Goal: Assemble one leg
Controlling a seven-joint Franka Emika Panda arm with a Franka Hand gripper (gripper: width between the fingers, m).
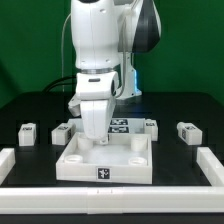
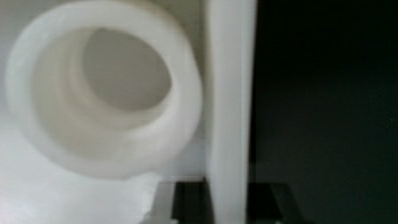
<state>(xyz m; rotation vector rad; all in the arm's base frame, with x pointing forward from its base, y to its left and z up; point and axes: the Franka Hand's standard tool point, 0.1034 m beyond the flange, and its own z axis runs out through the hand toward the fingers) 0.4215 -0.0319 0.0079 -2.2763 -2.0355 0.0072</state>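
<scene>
My gripper (image 1: 94,128) is lowered over the far-left corner of the big white tray-like piece (image 1: 105,172), left of centre in the exterior view. In the wrist view the gripper (image 2: 228,196) is shut on the tray piece's wall, a thin white edge standing between the two dark fingers (image 2: 185,203). Right beside the wall is a round white socket (image 2: 98,95) in the tray piece, seen very close and blurred. In the exterior view the held stretch of wall is hidden under the hand.
Loose legs lie on the black table: two at the exterior view's left (image 1: 28,133) (image 1: 65,131) and two at its right (image 1: 188,130). The marker board (image 1: 124,126) lies behind the tray. White rails (image 1: 212,165) border the table's sides.
</scene>
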